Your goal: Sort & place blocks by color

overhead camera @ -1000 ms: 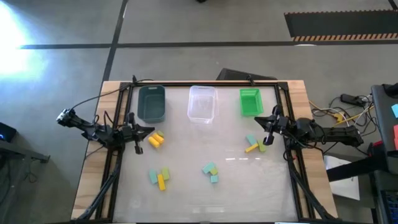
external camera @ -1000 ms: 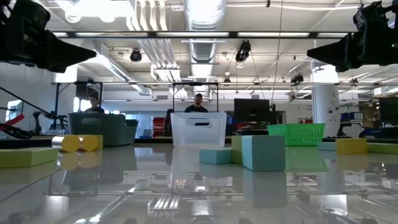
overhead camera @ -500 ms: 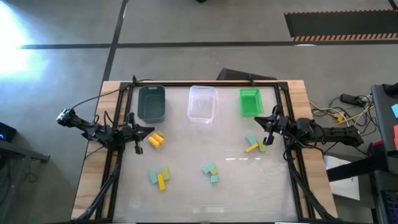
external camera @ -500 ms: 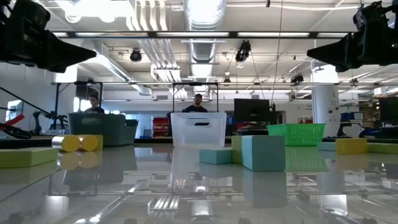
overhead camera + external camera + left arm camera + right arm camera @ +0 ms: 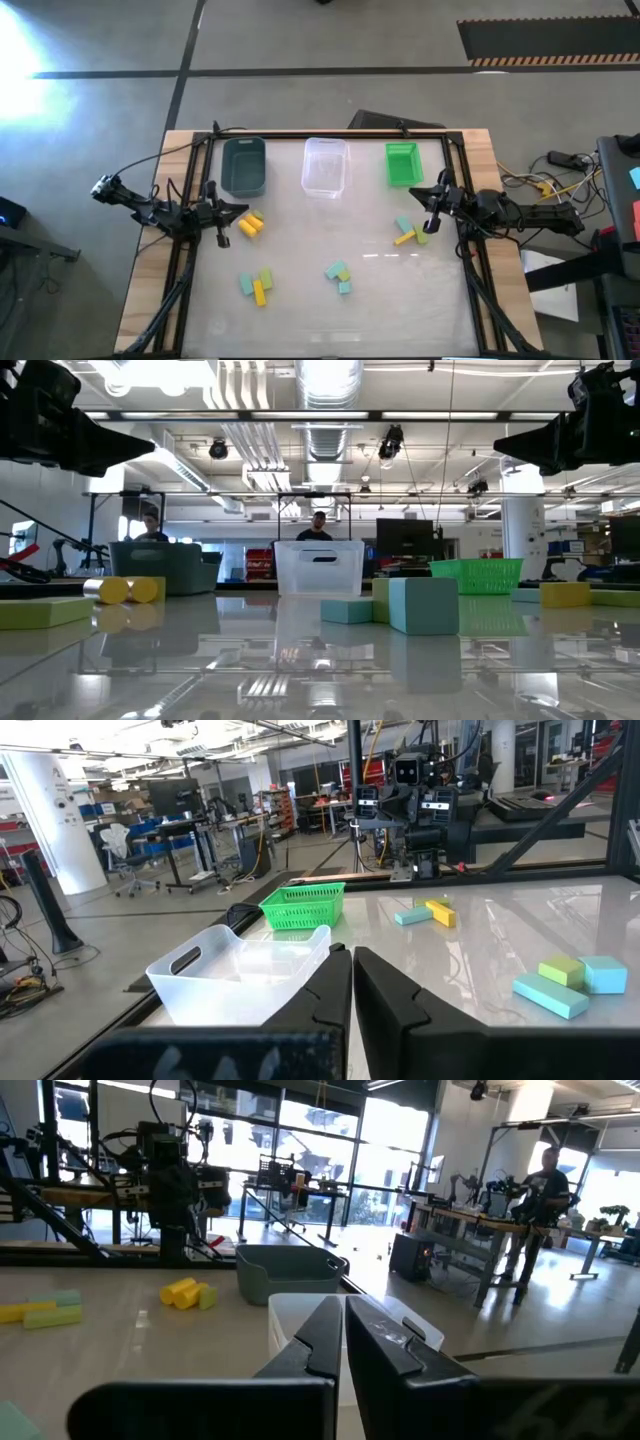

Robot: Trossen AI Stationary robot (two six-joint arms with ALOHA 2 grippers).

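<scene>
The blocks lie in four loose groups on the glossy table: two yellow ones (image 5: 250,224) and a green one near my left gripper, a yellow, green and teal cluster (image 5: 257,285), a teal and green cluster (image 5: 339,274), and a yellow, teal and green group (image 5: 411,232) near my right gripper. My left gripper (image 5: 243,208) hovers shut at the table's left side, pointing level toward the middle. My right gripper (image 5: 413,194) hovers shut at the right side, facing it. In the wrist views both pairs of fingers are together with nothing between them, the left gripper (image 5: 352,965) and the right gripper (image 5: 343,1320).
Three bins stand in a row along the far edge: a dark teal bin (image 5: 244,165), a clear bin (image 5: 325,165) and a bright green bin (image 5: 402,163). Black frame rails run along the table's left and right sides. People stand in the room beyond (image 5: 317,525).
</scene>
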